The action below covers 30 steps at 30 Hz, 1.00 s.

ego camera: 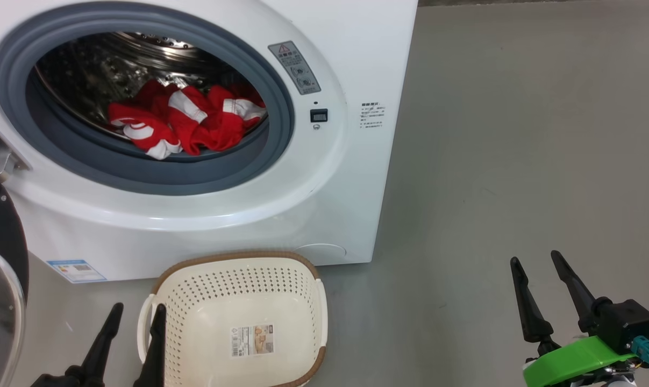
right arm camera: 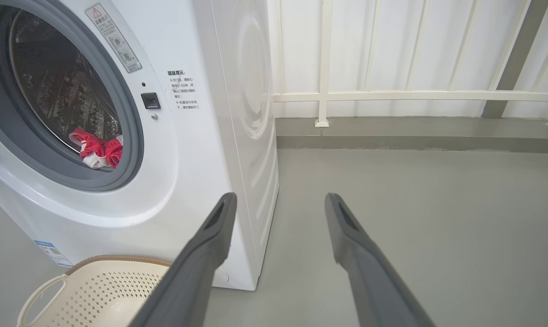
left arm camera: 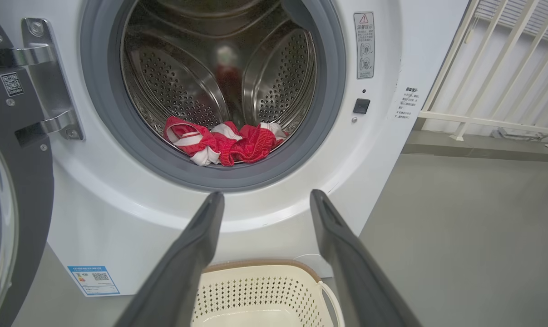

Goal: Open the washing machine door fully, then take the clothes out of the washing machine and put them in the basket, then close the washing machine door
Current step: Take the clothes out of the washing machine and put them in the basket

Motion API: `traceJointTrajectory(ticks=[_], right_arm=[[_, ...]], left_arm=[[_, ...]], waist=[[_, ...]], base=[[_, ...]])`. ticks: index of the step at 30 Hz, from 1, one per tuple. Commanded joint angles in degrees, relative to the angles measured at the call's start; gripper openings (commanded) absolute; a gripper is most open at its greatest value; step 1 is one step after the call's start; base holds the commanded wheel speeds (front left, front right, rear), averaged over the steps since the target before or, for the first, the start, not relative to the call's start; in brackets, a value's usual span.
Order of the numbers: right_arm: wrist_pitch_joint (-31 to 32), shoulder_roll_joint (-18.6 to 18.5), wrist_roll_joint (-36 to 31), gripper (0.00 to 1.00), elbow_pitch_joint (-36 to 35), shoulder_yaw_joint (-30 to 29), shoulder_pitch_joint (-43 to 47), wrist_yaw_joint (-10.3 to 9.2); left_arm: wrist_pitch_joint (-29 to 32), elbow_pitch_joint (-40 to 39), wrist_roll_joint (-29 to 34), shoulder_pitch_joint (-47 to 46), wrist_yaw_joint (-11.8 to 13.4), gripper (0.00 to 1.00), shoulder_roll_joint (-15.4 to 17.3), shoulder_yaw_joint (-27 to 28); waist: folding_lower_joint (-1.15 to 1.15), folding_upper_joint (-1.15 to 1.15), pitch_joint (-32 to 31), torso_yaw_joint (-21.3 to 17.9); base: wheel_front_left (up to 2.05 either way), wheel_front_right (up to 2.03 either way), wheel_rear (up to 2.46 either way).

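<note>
Your left gripper (left arm camera: 267, 195), spread wide and empty, is nearer the crumpled red-and-white fabric clothes (left arm camera: 224, 141) lying straight ahead in the steel drum (left arm camera: 174, 81).

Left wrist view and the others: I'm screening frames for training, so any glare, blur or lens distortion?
Left wrist view: the clothes are sharp, the steel drum mirrors them as a red smear at its back, and the bars of the railing splay. Head view: bright highlights on the drum's top, glare streaks on the washing machine's white front below the opening. Right wrist view: the corner edge of the washing machine leans and bends.
</note>
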Motion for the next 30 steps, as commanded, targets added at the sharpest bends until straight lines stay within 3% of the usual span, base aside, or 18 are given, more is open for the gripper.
traceJointTrajectory(ticks=[1, 12, 30], right_arm=[[-0.37, -0.5, -0.04, 1.0, -1.28, 1.24, -1.82, 0.35], [-0.37, 0.29, -0.12, 1.0, -1.86, 1.57, -3.94, 0.35], [-0.37, 1.88, 0.14, 1.0, -3.09, 3.11, -11.34, 0.35]], left_arm=[[-0.29, -0.93, 0.38, -2.19, -0.31, 1.0, 0.64, 1.95], [-0.29, 6.92, 2.1, -11.7, -0.31, 1.0, 1.92, -1.32], [3.76, 37.05, 3.08, -50.97, -0.31, 1.0, 7.37, -11.65]], waist=[[0.0, 0.0, 0.16, -0.06], [0.0, 0.0, 4.18, -1.22], [0.0, 0.0, 17.2, -5.56]], base=[[0.0, 0.0, 0.0], [0.0, 0.0, 0.0], [0.0, 0.0, 0.0]])
